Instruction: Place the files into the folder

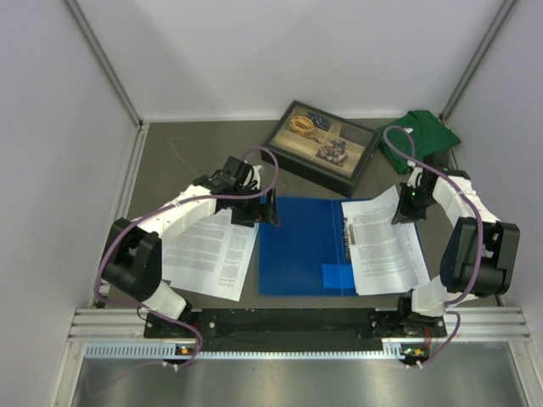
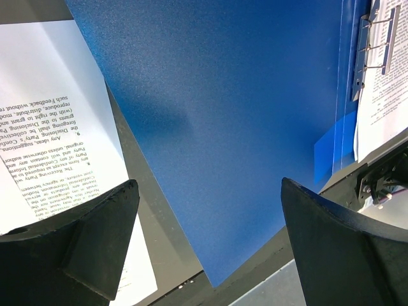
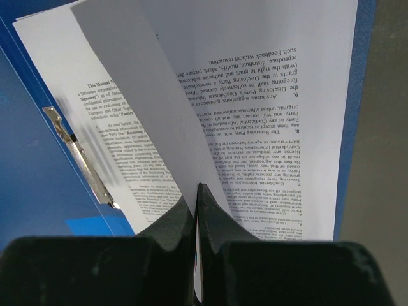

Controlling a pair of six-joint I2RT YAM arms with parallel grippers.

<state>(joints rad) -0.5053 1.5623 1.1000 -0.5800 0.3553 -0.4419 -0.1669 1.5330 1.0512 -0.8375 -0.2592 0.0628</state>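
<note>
The blue folder [image 1: 301, 246] lies open on the table's middle. A loose stack of printed files [image 1: 212, 254] lies to its left; more files [image 1: 386, 246] lie on its right half beside the metal clip [image 1: 348, 233]. My left gripper [image 1: 254, 208] hovers open and empty over the folder's far left edge; its wrist view shows the folder [image 2: 242, 108] and the left files [image 2: 51, 127] between the jaws [image 2: 210, 210]. My right gripper [image 3: 197, 191] is shut on the edge of a white sheet [image 3: 255, 95], lifted and curled above the files [image 3: 121, 140] on the folder [image 3: 32, 127].
A black-framed compartment tray [image 1: 327, 146] stands behind the folder. A green folded shirt [image 1: 424, 136] lies at the back right. Enclosure walls and posts stand on both sides. An aluminium rail [image 1: 297, 322] runs along the near edge.
</note>
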